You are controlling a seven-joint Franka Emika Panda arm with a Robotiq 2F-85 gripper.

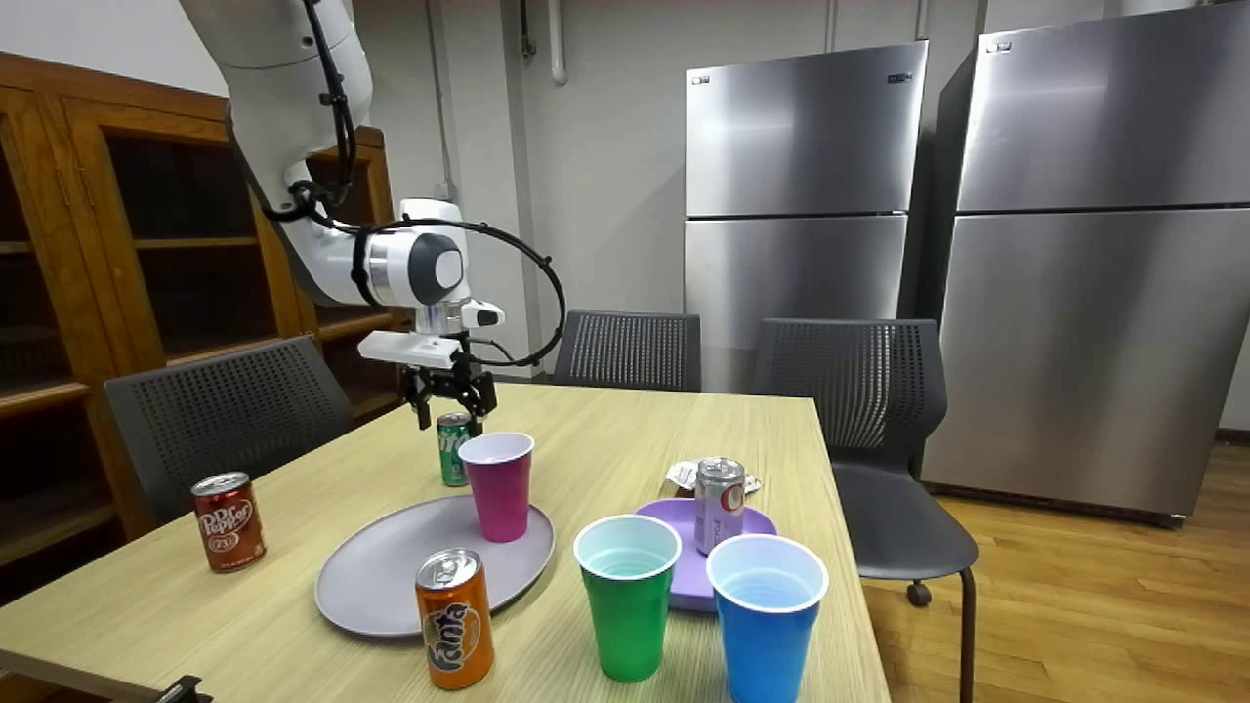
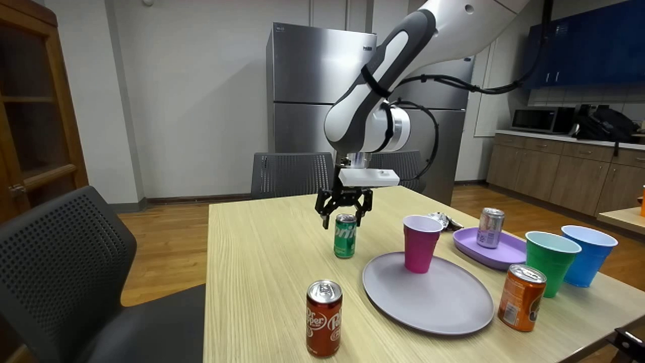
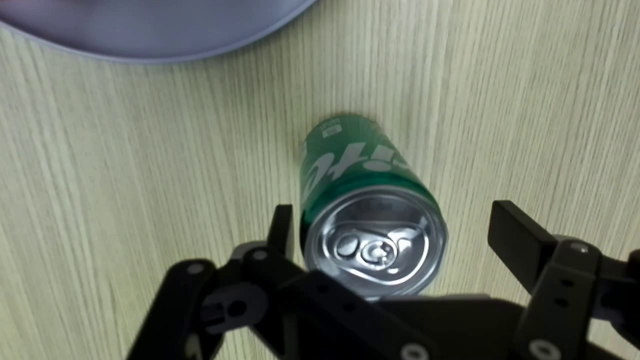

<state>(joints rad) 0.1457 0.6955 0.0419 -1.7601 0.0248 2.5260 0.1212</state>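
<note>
A green Sprite can (image 1: 453, 459) (image 2: 345, 243) (image 3: 362, 165) stands upright on the wooden table. My gripper (image 1: 450, 422) (image 2: 342, 221) (image 3: 393, 227) hovers right over it, jaws spread wide to either side of the can's top. In the wrist view the left finger pad (image 3: 282, 230) is close to the can's side, while a broader gap separates the right pad (image 3: 520, 237) from it. Neither pad appears to grip the can. Part of the lid's near rim is hidden behind the gripper's dark linkage. Close by, a magenta cup (image 1: 500, 498) (image 2: 420, 249) stands on a round grey plate (image 1: 376, 576) (image 2: 428, 305) (image 3: 165, 30).
A Dr Pepper can (image 1: 229, 525) (image 2: 324, 320) and a Fanta can (image 1: 455, 625) (image 2: 521, 300) flank the plate. Beyond are a green cup (image 1: 628, 625), a blue cup (image 1: 767, 635), and a purple dish (image 1: 688, 576) bearing a silver can (image 1: 719, 508). A crumpled wrapper (image 2: 443, 220) lies near the dish. Chairs surround the table.
</note>
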